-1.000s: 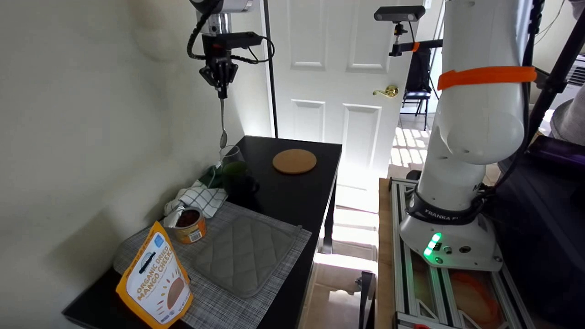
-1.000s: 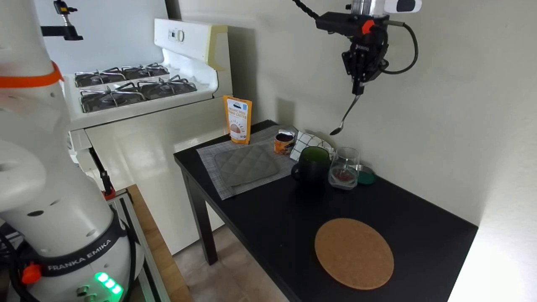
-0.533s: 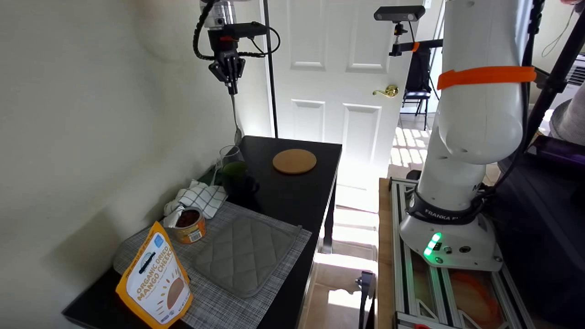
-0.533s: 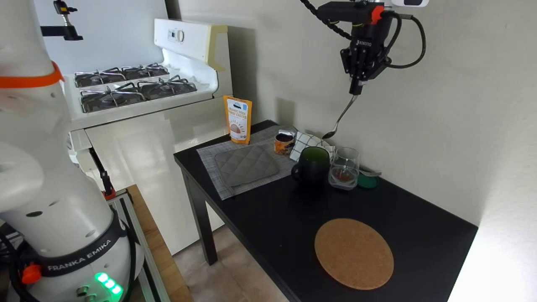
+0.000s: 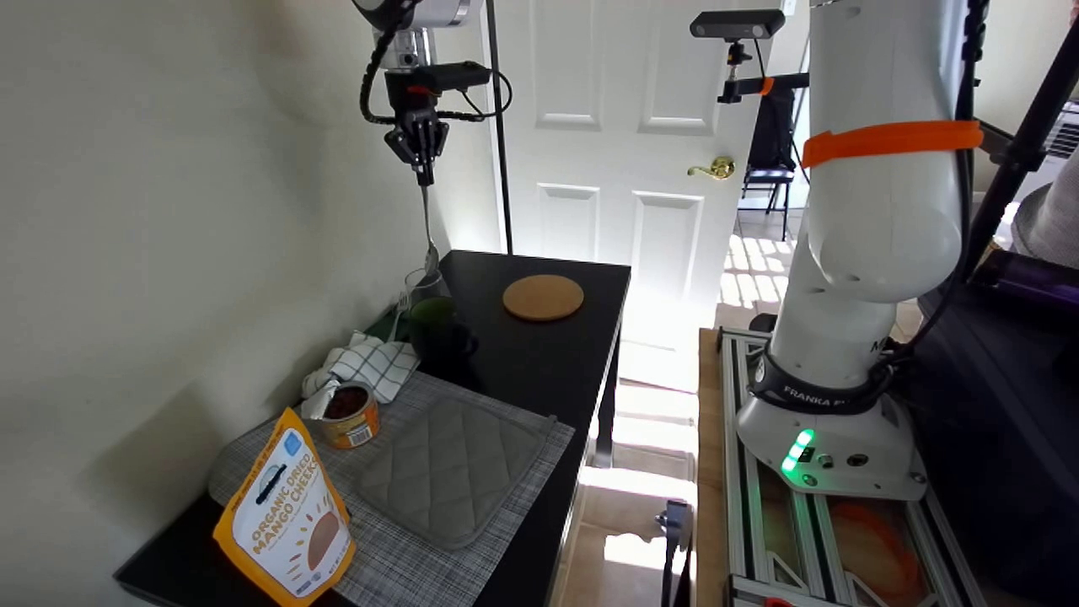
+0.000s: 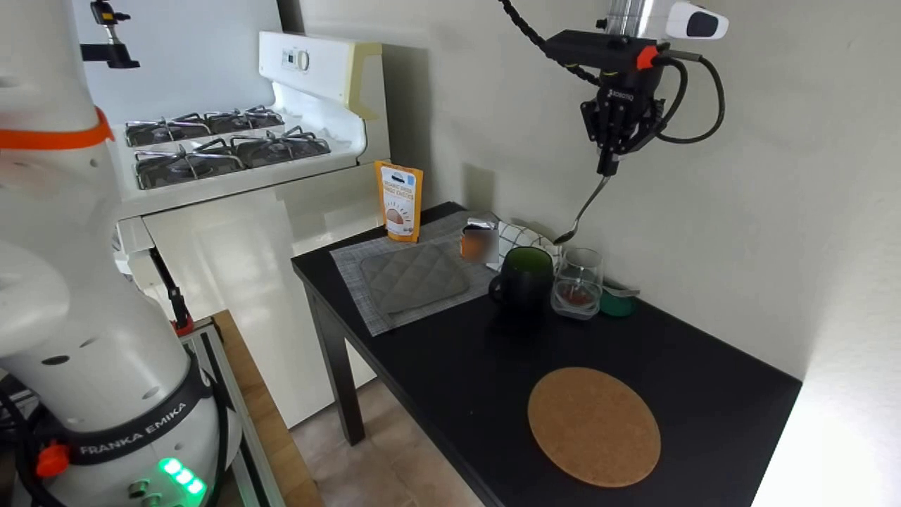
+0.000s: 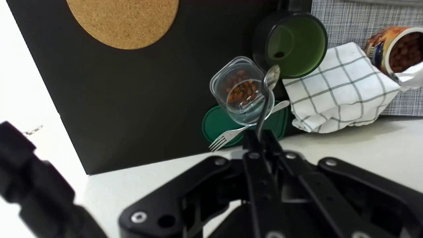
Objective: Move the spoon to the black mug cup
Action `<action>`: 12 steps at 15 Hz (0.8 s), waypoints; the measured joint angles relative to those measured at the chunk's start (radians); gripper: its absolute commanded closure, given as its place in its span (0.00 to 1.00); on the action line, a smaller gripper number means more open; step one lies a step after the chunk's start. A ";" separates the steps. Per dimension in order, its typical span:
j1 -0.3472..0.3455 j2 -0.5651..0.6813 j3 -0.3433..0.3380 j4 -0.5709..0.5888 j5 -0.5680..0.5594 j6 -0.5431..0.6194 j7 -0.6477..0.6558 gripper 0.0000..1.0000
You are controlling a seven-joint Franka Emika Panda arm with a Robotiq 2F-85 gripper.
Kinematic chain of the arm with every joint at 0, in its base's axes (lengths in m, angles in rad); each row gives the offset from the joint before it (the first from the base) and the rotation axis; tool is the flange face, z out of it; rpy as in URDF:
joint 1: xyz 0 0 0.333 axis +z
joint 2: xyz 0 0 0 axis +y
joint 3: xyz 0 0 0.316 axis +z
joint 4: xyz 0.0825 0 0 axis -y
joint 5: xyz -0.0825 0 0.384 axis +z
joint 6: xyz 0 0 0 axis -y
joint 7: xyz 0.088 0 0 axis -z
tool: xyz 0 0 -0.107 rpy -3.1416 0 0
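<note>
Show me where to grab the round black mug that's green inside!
I'd probably grip that mug by its curved black handle, coming from the side of the white robot base: the handle sticks out that way, and the clear round glass stands on the far side.

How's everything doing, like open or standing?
Slender silver metal spoon, held midair, tilted
Black gripper, shut on spoon
Black green-lined mug, upright, open
Clear glass, upright, open
Orange tin can, open, foil peeled back
White checked cloth, crumpled
Orange mango pouch, standing
Silver metal fork, lying down
Round cork disc, flat
</note>
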 measured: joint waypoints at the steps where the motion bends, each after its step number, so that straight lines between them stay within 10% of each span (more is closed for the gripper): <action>1: -0.008 0.006 0.000 -0.001 0.014 0.001 -0.024 0.98; 12: -0.164 0.002 -0.015 -0.042 0.180 -0.002 -0.519 0.93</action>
